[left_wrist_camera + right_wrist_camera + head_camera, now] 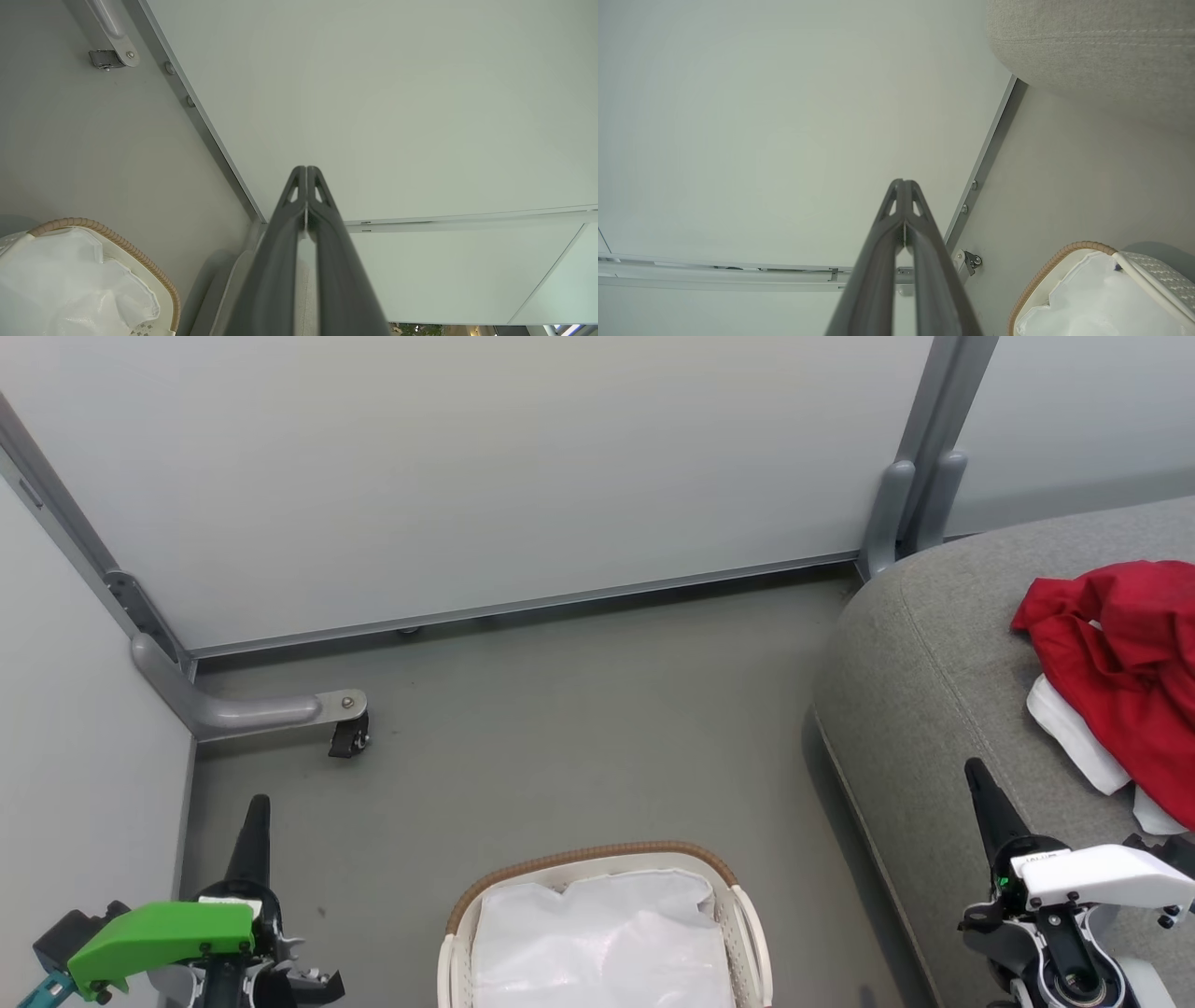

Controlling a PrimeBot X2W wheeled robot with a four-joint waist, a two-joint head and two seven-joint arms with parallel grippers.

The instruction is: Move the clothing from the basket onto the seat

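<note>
The left gripper (307,170) and right gripper (903,183) have their dark fingers pressed tip to tip, holding nothing, while the crumpled red-and-white clothing (1120,653) lies on the rounded grey fabric seat (934,663), apart from the perforated, woven-rimmed basket (597,852) containing a glossy white sheet (597,943).

Open floor (784,821) — basket (597,851) to seat (934,691)

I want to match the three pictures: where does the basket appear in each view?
Head view: the basket, bottom centre.
Left wrist view: the basket, bottom left corner.
Right wrist view: the basket, bottom right corner.
Shared landmark: the small caster wheel.
</note>
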